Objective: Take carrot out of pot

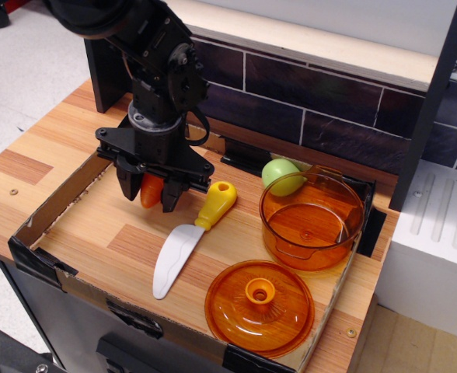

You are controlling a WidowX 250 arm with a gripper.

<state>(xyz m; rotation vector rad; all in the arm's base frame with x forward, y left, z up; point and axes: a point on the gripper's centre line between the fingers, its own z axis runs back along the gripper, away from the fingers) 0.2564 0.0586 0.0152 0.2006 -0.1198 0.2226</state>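
Observation:
My black gripper point(149, 197) hangs over the left part of the wooden tray floor and is shut on the small orange carrot point(151, 190), which sits upright between the two fingers. The carrot's tip is close to the floor; whether it touches I cannot tell. The see-through orange pot point(312, 220) stands at the right side of the tray, well apart from the gripper, with nothing inside.
A toy knife with a yellow handle point(190, 233) lies just right of the gripper. The flat orange lid with a knob point(259, 307) lies at the front right. A round light-green fruit point(283, 176) rests behind the pot. A low cardboard wall point(54, 203) rims the tray.

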